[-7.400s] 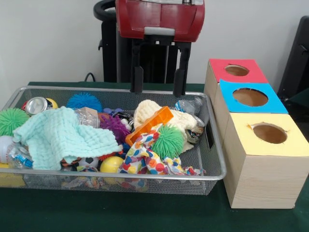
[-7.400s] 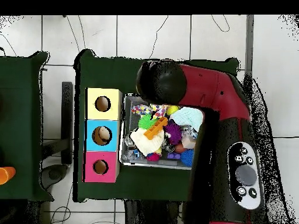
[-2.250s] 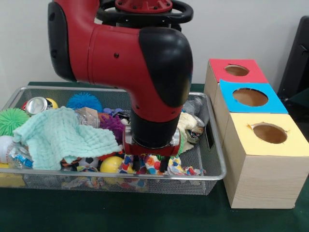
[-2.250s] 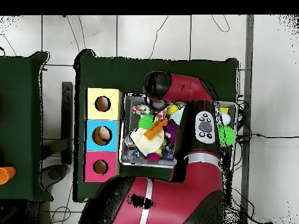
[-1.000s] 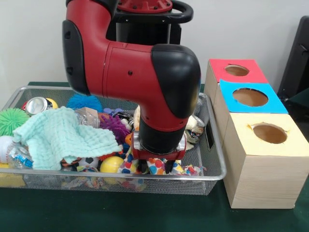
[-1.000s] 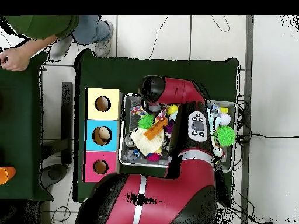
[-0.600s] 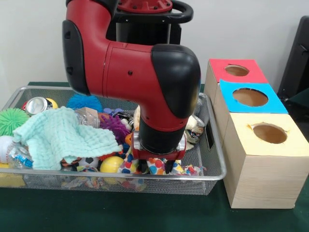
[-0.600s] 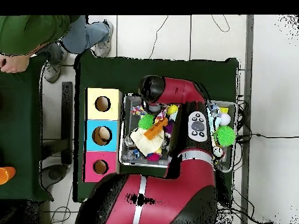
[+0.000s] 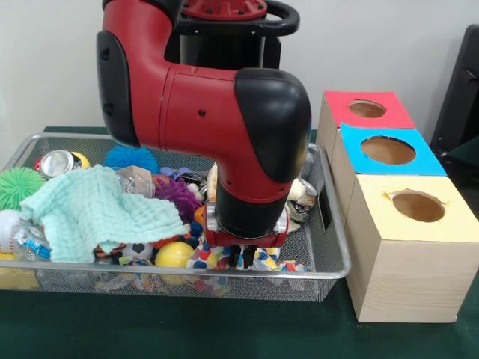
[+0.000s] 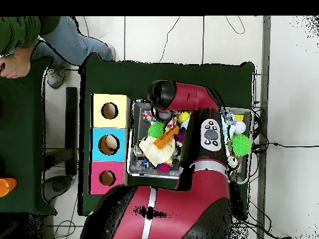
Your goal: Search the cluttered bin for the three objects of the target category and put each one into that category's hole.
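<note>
The wire mesh bin [image 9: 340, 247] stands in front of the robot, full of clutter. My gripper [image 9: 243, 259] reaches down at the bin's near rim, its dark fingers drawn together on a colourful printed rag [image 9: 206, 259] that bunches around them. The arm covers the bin's middle, and no other printed rag shows. The yellow-faced hole [image 9: 418, 206] is in the nearest wooden box, right of the bin. In the overhead view the arm's wrist [image 10: 163, 98] covers the gripper; the bin [image 10: 133, 140], a bit of the rag [image 10: 147, 116] and the yellow hole [image 10: 109, 111] show.
A mint-green waffle cloth [image 9: 97, 209] covers the bin's left part. A purple spiky ball [image 9: 178, 196], a yellow ball [image 9: 172, 254], a can [image 9: 56, 162] and a green spiky ball [image 9: 16, 185] lie around it. The blue hole [image 9: 388, 149] and red hole [image 9: 367, 109] are behind the yellow one. A person [image 10: 25, 37] stands at the overhead view's top left.
The gripper's fingers, spread over the rag a second ago, have closed together on it and the rag has bunched up. The person at the top left has shifted.
</note>
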Controlling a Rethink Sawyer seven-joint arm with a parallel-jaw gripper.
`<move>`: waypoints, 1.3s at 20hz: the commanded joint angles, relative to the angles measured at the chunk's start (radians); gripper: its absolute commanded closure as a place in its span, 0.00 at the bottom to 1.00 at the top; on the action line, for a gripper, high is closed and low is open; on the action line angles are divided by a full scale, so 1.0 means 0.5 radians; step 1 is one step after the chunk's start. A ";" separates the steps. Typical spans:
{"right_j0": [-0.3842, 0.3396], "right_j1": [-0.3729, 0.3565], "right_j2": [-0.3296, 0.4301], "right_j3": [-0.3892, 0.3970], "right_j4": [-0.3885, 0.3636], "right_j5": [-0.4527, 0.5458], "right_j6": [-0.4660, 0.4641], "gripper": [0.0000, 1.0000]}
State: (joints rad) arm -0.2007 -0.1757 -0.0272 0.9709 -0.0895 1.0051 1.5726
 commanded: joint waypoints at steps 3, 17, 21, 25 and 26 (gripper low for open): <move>-0.032 0.020 0.065 0.126 0.024 0.144 0.211 1.00; -0.069 -0.393 0.135 0.459 0.094 -0.027 0.130 1.00; -0.092 -0.593 0.157 0.594 0.109 -0.031 0.060 1.00; -0.121 -0.738 0.190 0.673 0.142 -0.007 0.027 1.00; -0.122 -0.772 0.197 0.693 0.151 0.001 0.026 1.00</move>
State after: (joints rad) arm -0.2221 -0.4192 -0.0183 1.1587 -0.0690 1.0058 1.5726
